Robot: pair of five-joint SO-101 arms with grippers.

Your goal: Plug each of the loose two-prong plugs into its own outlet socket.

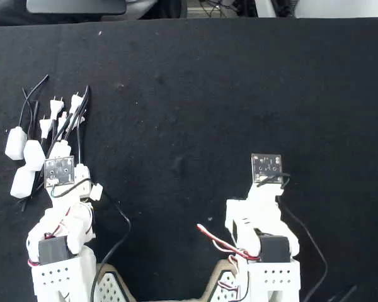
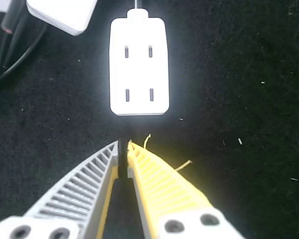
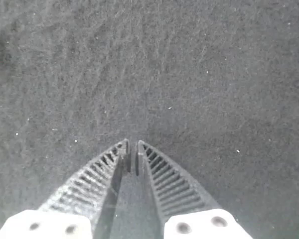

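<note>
Two grippers on my screens, and both are pinched to a bare slit with nothing between the fingers.

At nine o'clock on the black cloth (image 1: 195,82) lies the heap of task pieces. The white outlet blocks (image 1: 16,143) are on the outer side, and black cords (image 1: 36,88) fan toward eleven o'clock. The loose plugs (image 1: 77,100) lie among the cords with their prongs aimed at twelve.

The left arm (image 1: 60,239) comes up from seven o'clock, its wrist over the inner edge of that heap. From its own camera, the left gripper (image 2: 123,146) has one grey finger and one yellow finger that nearly meet at the tips. Just ahead of them, not touching, lies one outlet block (image 2: 138,64) face up (four slots, so two sockets, none filled). A second white block (image 2: 62,12) sits just beside it.

The right arm (image 1: 264,233) stands at five o'clock, well apart from the heap. The right gripper (image 3: 132,145) hangs over the cloth, equally narrow and holding nothing.
</note>
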